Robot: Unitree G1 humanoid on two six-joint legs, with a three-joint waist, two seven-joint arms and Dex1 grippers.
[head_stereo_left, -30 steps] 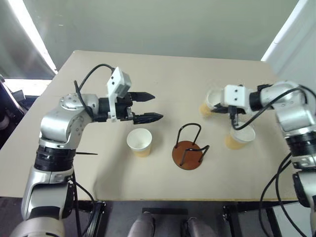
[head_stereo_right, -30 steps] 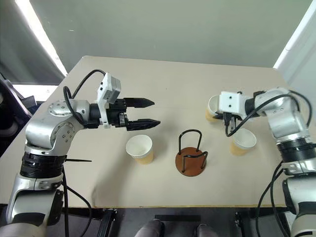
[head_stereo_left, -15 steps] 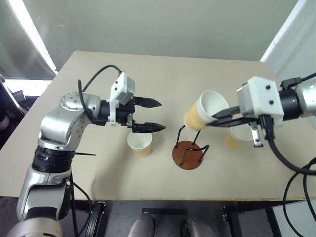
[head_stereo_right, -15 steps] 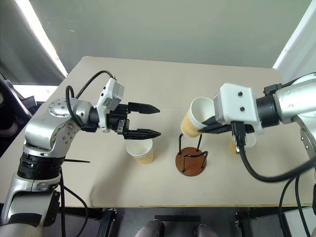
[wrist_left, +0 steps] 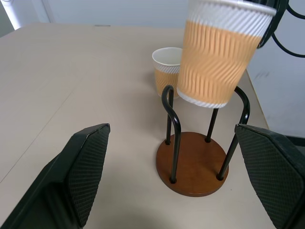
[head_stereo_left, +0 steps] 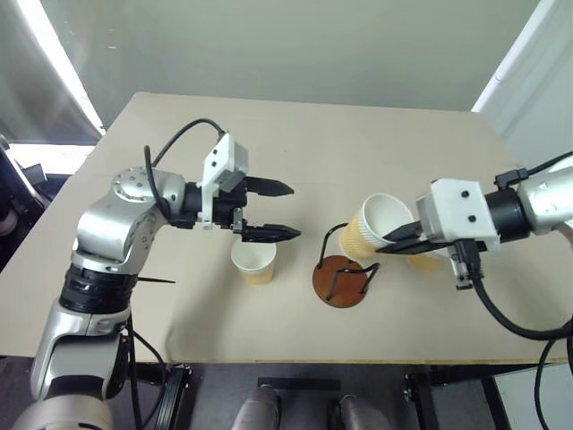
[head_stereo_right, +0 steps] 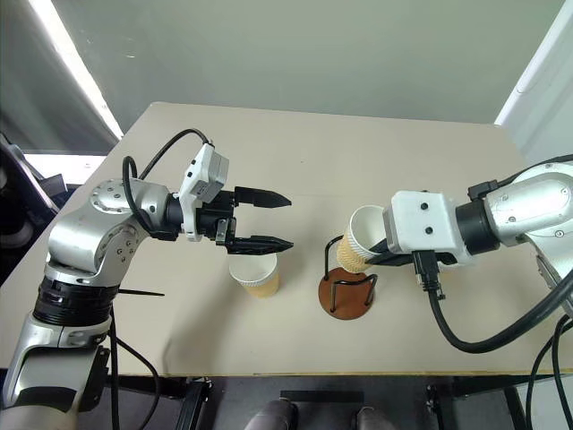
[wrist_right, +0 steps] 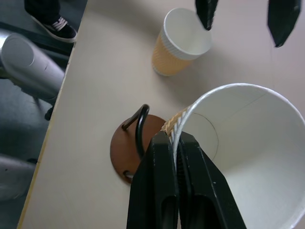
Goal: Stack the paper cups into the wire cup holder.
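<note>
Tan-yellow ribbed paper cup (head_stereo_left: pixel 374 228), white inside with a rolled rim, hangs tilted in the air right over the wire cup holder (head_stereo_left: pixel 344 268), a reddish-brown disc base with thin black wire loops standing near the front edge of the beige table (head_stereo_left: pixel 295 134). I see my right gripper (wrist_right: pixel 175 143) pinching that cup's rim, one black finger inside the wall and one outside, clamped tight on it. A second matching cup (head_stereo_left: pixel 254 258) stands upright on the table just left of the holder. A third cup (wrist_left: pixel 167 70) stands right of the holder, partly hidden by my right gripper. My left gripper (head_stereo_left: pixel 276 210) hovers above the left cup with its two black fingers spread wide apart, holding nothing. I can read no brand, label or writing on the cups, the holder or the grippers.
</note>
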